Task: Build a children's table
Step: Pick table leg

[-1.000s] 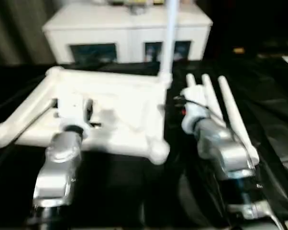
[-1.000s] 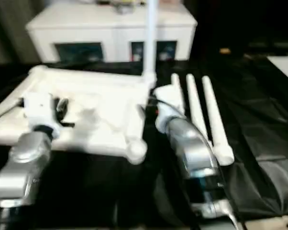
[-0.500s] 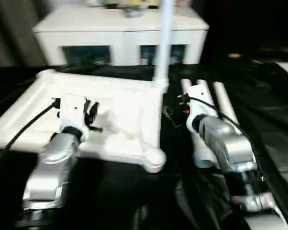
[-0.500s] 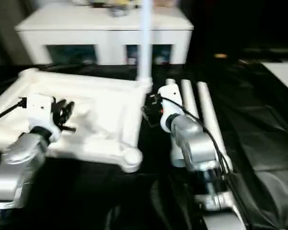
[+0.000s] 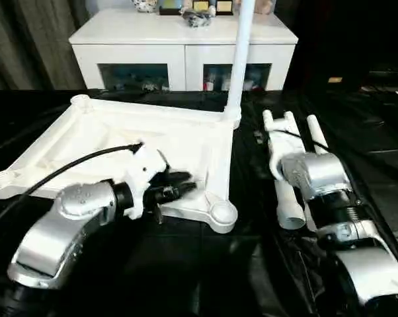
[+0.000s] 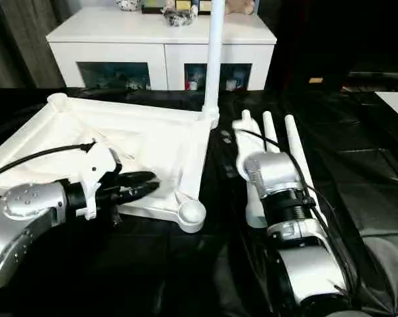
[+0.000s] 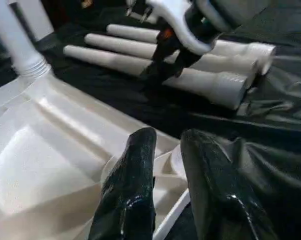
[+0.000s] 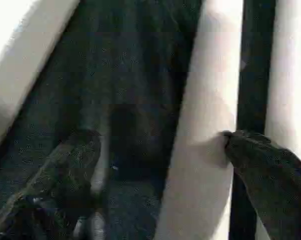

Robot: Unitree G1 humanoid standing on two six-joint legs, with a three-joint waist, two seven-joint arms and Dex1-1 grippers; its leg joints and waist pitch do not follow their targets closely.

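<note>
The white children's table top (image 5: 106,132) lies upside down on the black cloth. One leg (image 5: 238,59) stands upright in its far right corner socket. Three loose legs (image 6: 295,145) lie side by side to the right of the top. My left gripper (image 5: 186,188) points right, just above the rim beside the near right corner socket (image 5: 222,214). Its fingers (image 7: 135,165) stand a little apart with nothing between them. My right gripper (image 8: 155,145) is open wide, straddling the loose leg (image 8: 200,140) nearest the top. One finger (image 8: 260,155) touches that leg.
A white cabinet (image 5: 179,46) with dark glass doors stands behind the table top, with small items on it. A black cable (image 5: 73,165) runs from my left wrist across the top. Creased black cloth (image 6: 358,172) covers the surface to the right of the legs.
The camera has shifted. My left gripper has swung right, from over the middle of the table top to its near right corner. My right gripper stays open over the loose legs.
</note>
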